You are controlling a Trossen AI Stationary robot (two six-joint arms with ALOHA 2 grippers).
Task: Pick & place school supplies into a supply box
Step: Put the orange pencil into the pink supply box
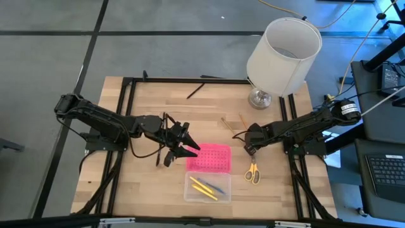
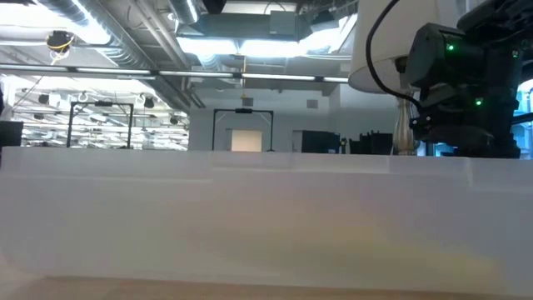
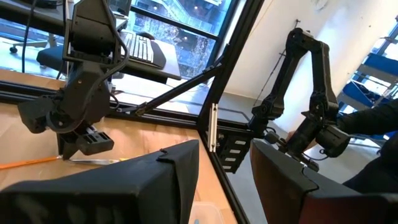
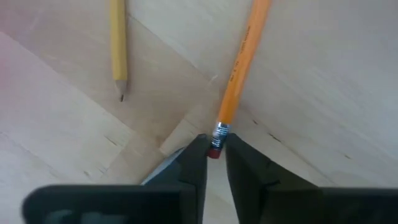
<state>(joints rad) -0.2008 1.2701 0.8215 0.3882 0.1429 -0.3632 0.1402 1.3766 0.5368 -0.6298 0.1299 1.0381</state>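
The supply box lies open near the table's front: its pink lid [image 1: 209, 157] lies flat beyond the clear base [image 1: 207, 187], which holds two yellow pens and a blue one. My right gripper [image 1: 249, 147] points down at the table right of the lid, shut on an orange pencil [image 4: 245, 56]. A yellow pencil [image 4: 118, 43] lies flat beside it. The yellow-handled scissors [image 1: 252, 172] lie right of the box. My left gripper [image 1: 190, 149] hovers open, level, above the lid's left edge, with nothing between its fingers [image 3: 180, 168]. My right gripper pinches the orange pencil's eraser end [image 4: 219, 134] between its two fingertips. The fingers come from above, pointing down. The pencil lies flat on the wood and stretches away from the fingers toward the table's far edge.
A white-shaded lamp [image 1: 283, 50] stands at the far right corner, its metal foot [image 1: 259, 98] just beyond the pencils. A black pen [image 1: 195, 90] lies near the far edge. A pale box wall fills the lower half of the low view [image 2: 250, 225].
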